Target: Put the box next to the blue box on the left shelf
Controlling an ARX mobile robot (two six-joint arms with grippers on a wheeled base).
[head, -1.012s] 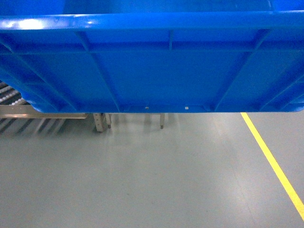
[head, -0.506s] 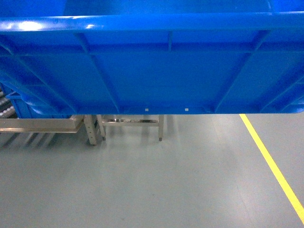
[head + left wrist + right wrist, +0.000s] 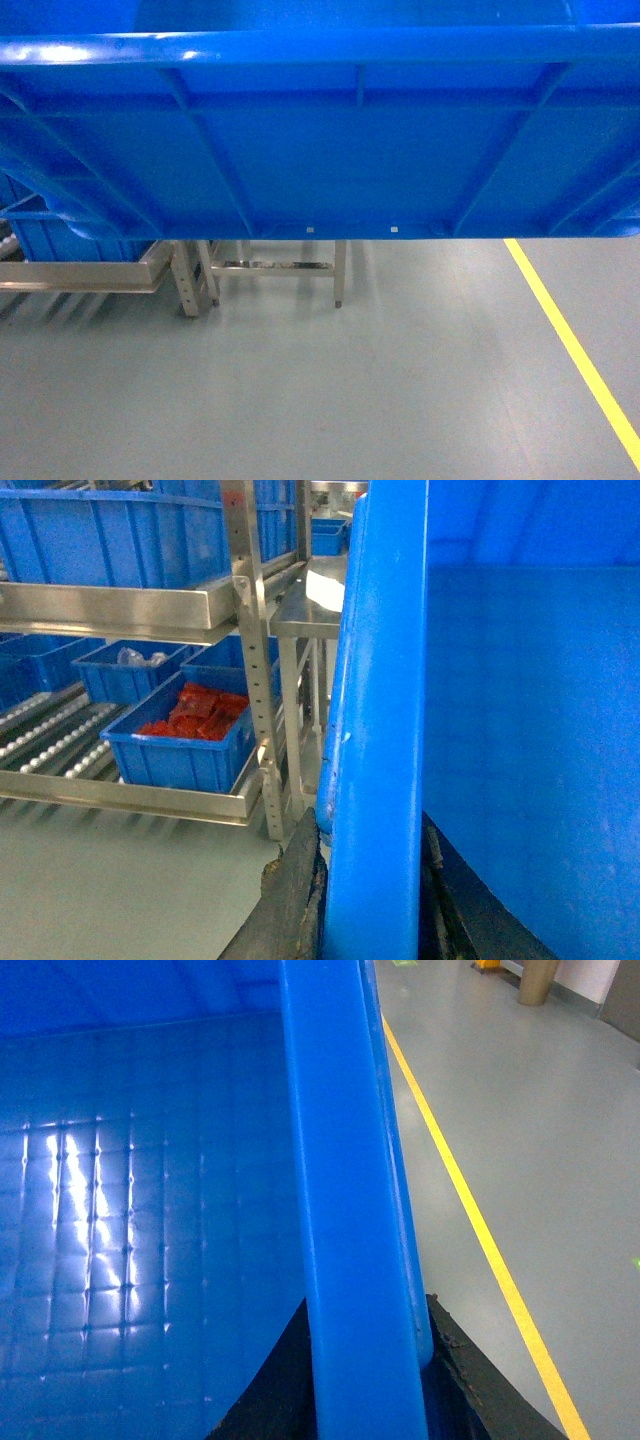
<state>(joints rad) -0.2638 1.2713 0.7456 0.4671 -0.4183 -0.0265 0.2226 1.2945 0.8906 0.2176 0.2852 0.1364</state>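
Bright blue open-top plastic crate (image 3: pixel 330 140), large and rectangular, fills the upper half of the head view, its ribbed long wall facing the camera and its thick flat rim running across the top; it is held up in the air above the grey floor (image 3: pixel 330 390). Each short end of the crate is gripped at the rim. In the left wrist view the left pincer (image 3: pixel 365 900) has its dark pads on either side of the crate's end wall, clamped on the rim. In the right wrist view the right pincer (image 3: pixel 365 1380) is clamped the same way on the opposite rim, with the crate's glossy gridded inner floor to one side. Beyond the crate's left end stands the low rack of white rollers between grey metal rails (image 3: pixel 60 742), near but not touching. A smaller blue bin holding red packets (image 3: pixel 190 735) sits at the rack's right-hand end, just beside a perforated metal upright (image 3: pixel 255 660), with another small blue bin (image 3: pixel 125 670) behind it. More blue crates sit on the metal shelf above (image 3: pixel 110 605). A yellow painted line (image 3: pixel 575 345) crosses the floor on the right.
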